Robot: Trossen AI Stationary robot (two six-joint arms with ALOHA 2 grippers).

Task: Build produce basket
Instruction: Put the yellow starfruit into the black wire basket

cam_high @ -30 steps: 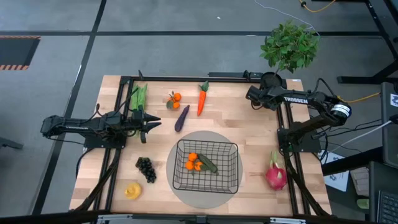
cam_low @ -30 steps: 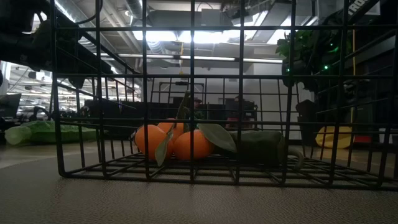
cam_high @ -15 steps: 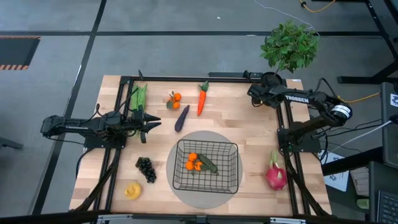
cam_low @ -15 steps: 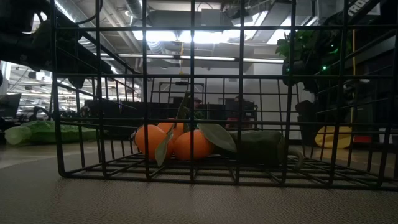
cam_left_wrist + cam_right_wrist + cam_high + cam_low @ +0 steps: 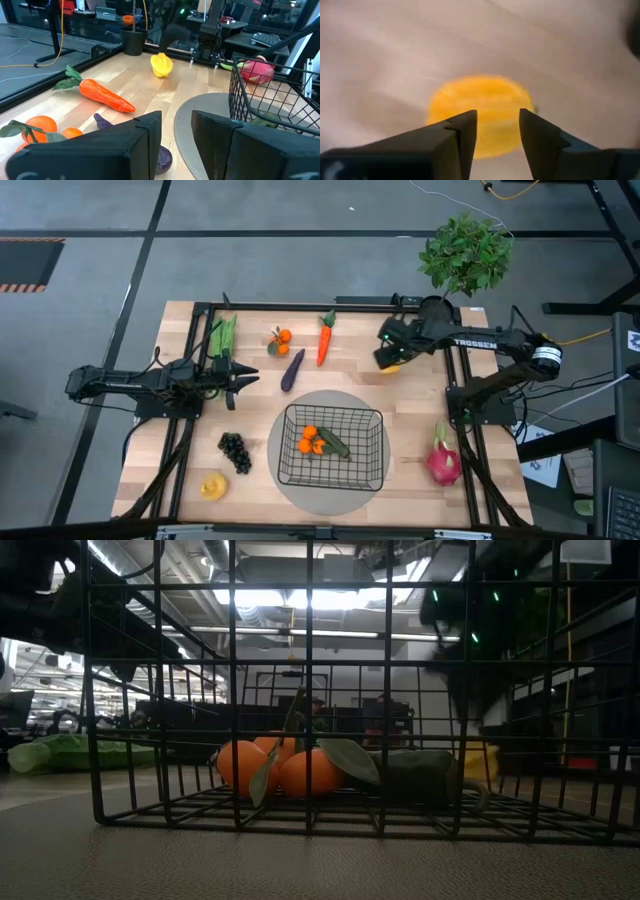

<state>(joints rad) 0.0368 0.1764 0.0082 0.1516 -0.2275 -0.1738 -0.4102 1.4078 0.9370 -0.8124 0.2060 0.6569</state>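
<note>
Produce lies scattered over a pale wooden table [image 5: 400,395] around a black wire-mesh basket [image 5: 332,447] that sits on a round grey mat [image 5: 275,470] near the front middle. Inside the basket rest a cluster of small oranges [image 5: 312,441] and a dark green cucumber [image 5: 334,443], touching each other. Behind the basket lie a slim purple eggplant [image 5: 292,369], an orange carrot with a green top [image 5: 324,338] and a second small orange cluster [image 5: 280,338]. A long green husk [image 5: 224,335] lies at the far left edge. Dark grapes [image 5: 235,451] and a yellow fruit [image 5: 212,486] sit front left, and a pink dragon fruit [image 5: 444,461] front right. A leafy green plant in a black pot [image 5: 464,255] stands at the far right corner.

The right gripper [image 5: 388,355] reaches in over the table's right side above a yellow mango [image 5: 480,112]; its fingers stand parted, and whether they touch the mango cannot be told. The left gripper [image 5: 243,378] hovers near the eggplant with its fingers parted, gripping nothing
</note>
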